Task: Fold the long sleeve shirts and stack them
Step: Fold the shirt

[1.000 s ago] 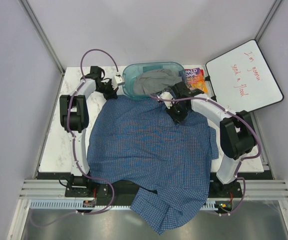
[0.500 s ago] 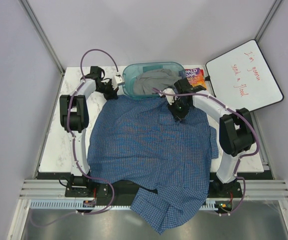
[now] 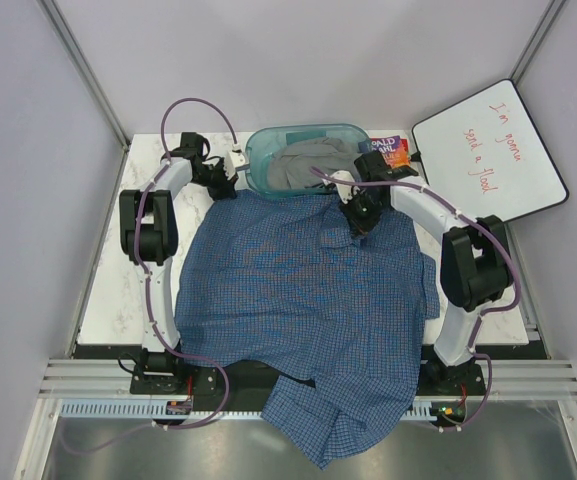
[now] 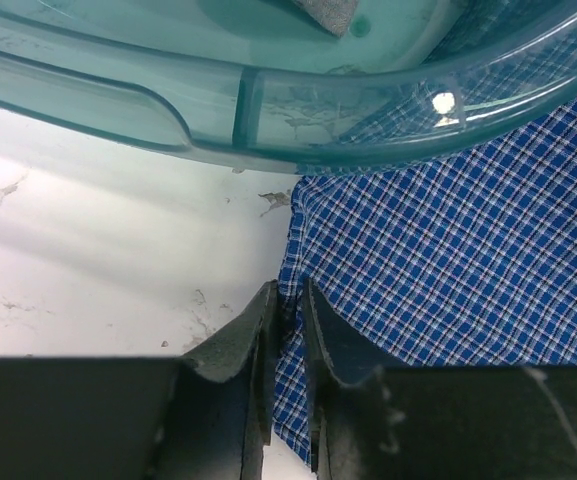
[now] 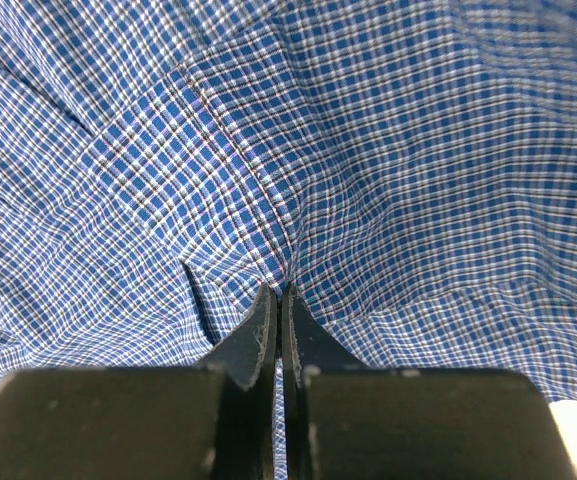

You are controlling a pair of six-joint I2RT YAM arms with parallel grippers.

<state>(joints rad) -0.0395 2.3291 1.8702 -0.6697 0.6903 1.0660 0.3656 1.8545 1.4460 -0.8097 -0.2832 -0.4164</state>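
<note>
Your right claw [image 3: 358,220] has slid a touch toward the far edge and closed. Its jaws, parted a second ago, are now pressed together on a small ridge of the shirt [image 3: 308,300]. The shirt lies spread across the table [image 3: 108,290], its far edge at the bin [image 3: 256,165] and its near end hanging over the front. Your left claw [image 3: 225,182] sits at the shirt's far left corner, just beside the bin — jaws a narrow slit apart, the shirt's edge running into the gap.
</note>
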